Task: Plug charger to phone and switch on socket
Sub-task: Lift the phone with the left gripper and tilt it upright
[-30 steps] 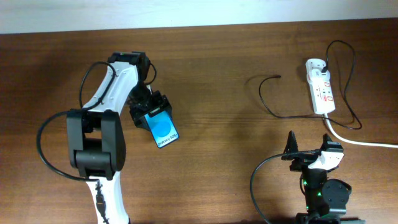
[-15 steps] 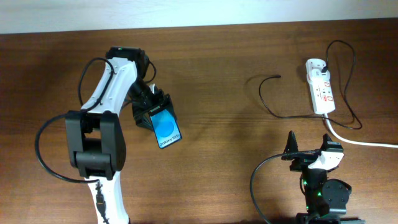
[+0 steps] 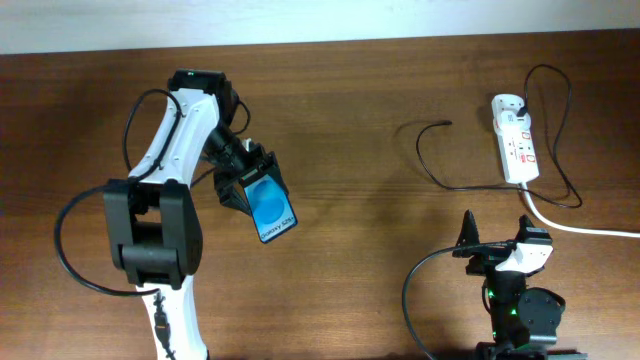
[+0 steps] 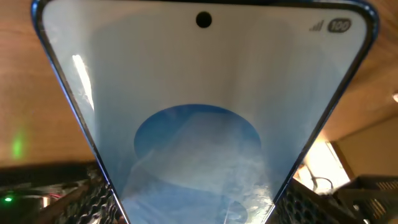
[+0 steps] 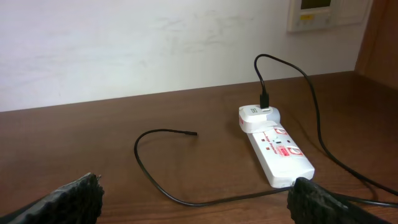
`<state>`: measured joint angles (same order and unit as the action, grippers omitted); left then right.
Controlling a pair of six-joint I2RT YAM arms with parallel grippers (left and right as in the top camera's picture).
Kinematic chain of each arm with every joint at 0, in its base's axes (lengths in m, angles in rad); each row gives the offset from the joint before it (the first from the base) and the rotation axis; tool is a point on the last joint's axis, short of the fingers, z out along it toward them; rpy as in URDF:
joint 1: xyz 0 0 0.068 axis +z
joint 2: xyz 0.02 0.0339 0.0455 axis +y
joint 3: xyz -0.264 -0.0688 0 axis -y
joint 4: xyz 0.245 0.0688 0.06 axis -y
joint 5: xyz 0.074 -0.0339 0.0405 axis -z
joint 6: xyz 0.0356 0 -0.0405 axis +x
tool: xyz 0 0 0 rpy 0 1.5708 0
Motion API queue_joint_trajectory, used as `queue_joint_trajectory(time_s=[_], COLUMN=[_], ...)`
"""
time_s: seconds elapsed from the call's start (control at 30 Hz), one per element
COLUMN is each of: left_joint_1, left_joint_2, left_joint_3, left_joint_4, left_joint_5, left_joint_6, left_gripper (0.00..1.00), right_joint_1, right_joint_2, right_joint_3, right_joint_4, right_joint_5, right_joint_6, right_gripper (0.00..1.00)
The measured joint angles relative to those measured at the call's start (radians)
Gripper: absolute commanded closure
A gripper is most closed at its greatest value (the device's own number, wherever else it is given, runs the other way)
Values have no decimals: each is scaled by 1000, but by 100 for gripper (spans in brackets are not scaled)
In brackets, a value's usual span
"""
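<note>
My left gripper (image 3: 245, 185) is shut on the phone (image 3: 271, 209), a slim black-edged smartphone with a blue screen, held tilted above the left half of the table. The phone fills the left wrist view (image 4: 199, 124). The charger (image 3: 430, 160) is a thin black cable looping across the right side, its free tip (image 3: 448, 124) lying on the table and its other end plugged into a white adapter on the socket (image 3: 515, 138), a white power strip with red marks. The right wrist view shows the cable (image 5: 149, 174), its tip (image 5: 193, 133) and the socket (image 5: 277, 149). My right gripper (image 3: 497, 240) is open and empty near the front edge.
The power strip's thick white cord (image 3: 580, 226) runs off to the right edge. A pale wall (image 5: 124, 43) stands behind the table's far edge. The wooden table (image 3: 350, 100) lies between the two arms.
My left gripper has carried the phone slightly right and upward, tilting it a little more. The right arm, cable and socket have not moved.
</note>
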<state>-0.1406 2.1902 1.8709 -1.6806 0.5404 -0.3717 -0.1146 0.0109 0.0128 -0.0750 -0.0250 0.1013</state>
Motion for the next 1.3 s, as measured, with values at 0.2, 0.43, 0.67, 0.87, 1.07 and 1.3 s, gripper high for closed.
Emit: queue_joint_trajectory(time_s=[0.2, 0.43, 0.67, 0.87, 1.07, 1.3], left_joint_1=[0, 0, 0, 0, 0, 0], left_joint_2=[0, 0, 0, 0, 0, 0], left_joint_3=[0, 0, 0, 0, 0, 0], left_joint_4=[-2, -3, -3, -3, -3, -3], left_joint_5=[213, 419, 478, 485, 485, 485], left_joint_6=[18, 17, 17, 18, 18, 17], left_gripper=[44, 43, 43, 43, 44, 44], right_joint_1=[0, 0, 0, 0, 0, 0], right_joint_2=[0, 0, 0, 0, 0, 0], right_joint_3=[0, 0, 0, 0, 0, 0], right_joint_4=[0, 0, 0, 0, 0, 0], right_joint_5=[0, 0, 0, 0, 0, 0], right_joint_6=[1, 1, 0, 1, 1, 1], right_gripper=[1, 1, 1, 1, 1, 1])
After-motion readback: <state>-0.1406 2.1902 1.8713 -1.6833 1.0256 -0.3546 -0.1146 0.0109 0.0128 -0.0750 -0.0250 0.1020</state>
